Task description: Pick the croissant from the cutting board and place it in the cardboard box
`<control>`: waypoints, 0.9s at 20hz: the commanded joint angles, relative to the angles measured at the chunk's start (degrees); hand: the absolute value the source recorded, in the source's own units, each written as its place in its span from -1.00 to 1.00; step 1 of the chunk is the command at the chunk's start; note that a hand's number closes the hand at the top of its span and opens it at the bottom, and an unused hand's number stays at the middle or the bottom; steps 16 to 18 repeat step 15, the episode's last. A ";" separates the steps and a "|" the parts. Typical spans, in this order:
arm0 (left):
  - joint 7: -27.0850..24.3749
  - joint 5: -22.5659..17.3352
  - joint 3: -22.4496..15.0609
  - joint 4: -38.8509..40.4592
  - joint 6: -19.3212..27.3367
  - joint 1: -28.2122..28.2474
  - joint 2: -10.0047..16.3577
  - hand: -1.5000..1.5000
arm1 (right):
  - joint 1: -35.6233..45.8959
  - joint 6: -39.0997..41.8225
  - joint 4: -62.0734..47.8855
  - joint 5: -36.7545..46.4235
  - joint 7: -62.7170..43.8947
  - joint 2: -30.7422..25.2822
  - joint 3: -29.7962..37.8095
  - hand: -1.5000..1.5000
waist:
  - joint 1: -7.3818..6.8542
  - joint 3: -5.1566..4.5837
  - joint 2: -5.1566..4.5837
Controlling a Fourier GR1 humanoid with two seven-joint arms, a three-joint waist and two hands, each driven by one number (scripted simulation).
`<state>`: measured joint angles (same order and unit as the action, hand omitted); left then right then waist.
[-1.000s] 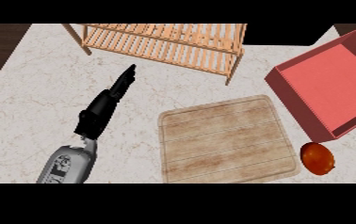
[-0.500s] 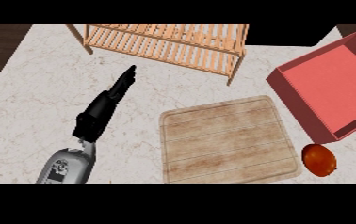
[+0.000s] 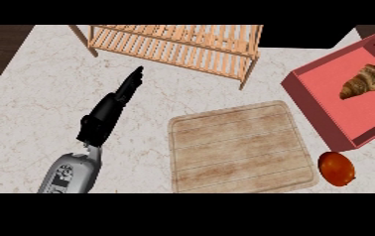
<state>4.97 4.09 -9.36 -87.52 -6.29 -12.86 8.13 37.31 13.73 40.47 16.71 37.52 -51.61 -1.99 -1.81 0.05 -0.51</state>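
The croissant [image 3: 359, 82] lies inside the red box [image 3: 316, 103] at the counter's right edge, partly cut off by the view's border. The wooden cutting board [image 3: 234, 148] sits in the middle with nothing on it. My left hand [image 3: 104, 117] rests on the counter to the left of the board, open, its straight fingers pointing up towards the back. It touches nothing. My right hand does not show in the head view.
A slatted wooden rack [image 3: 176, 44] stands at the back of the counter. A round red-orange fruit [image 3: 337, 168] lies just off the board's lower right corner, below the box.
The croissant now shows inside the red box, where the earlier frames showed none. My left hand has not moved.
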 commanded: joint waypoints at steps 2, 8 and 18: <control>-3.40 1.38 0.46 4.83 0.23 -1.24 -1.06 0.00 | 5.72 0.84 -12.25 3.76 5.57 3.85 -0.47 -1.00 | 0.20 0.03 -0.15; -2.68 0.69 0.08 0.60 -0.84 2.38 -0.09 0.00 | 8.35 9.56 -16.50 -7.72 5.50 4.96 9.18 -1.00 | 0.54 0.03 0.10; -2.16 0.15 1.12 1.76 -0.74 -0.16 -0.71 0.00 | 11.65 20.75 -26.94 -17.68 1.94 -0.10 18.91 -1.00 | -0.24 0.18 -0.64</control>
